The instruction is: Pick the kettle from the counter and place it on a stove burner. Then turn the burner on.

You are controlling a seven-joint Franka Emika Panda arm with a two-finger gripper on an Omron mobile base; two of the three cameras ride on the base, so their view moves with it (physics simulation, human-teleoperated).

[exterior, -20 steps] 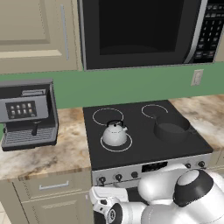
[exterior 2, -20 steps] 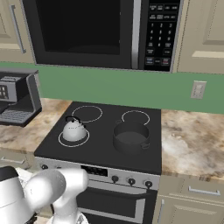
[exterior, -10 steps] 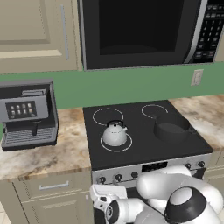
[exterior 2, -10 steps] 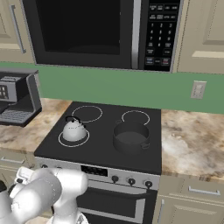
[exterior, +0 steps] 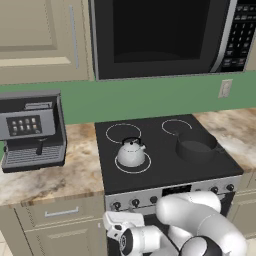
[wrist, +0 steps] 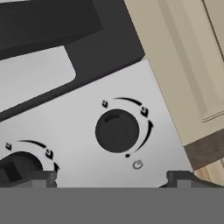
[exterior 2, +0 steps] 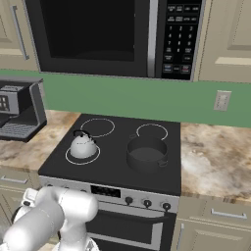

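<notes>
Second knob (wrist: pixel 15 169) cut off behind dark fingertip (wrist: pixel 37 178); jaws wide.

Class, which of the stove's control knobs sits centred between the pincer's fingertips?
The full round knob nearest the cabinet door; the other knob lies off-centre.

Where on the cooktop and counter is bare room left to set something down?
Free: both rear burners behind the kettle and pot, counter between coffee machine and cooktop, and counter right of the stove. Crowded: the front burners, both occupied.
</notes>
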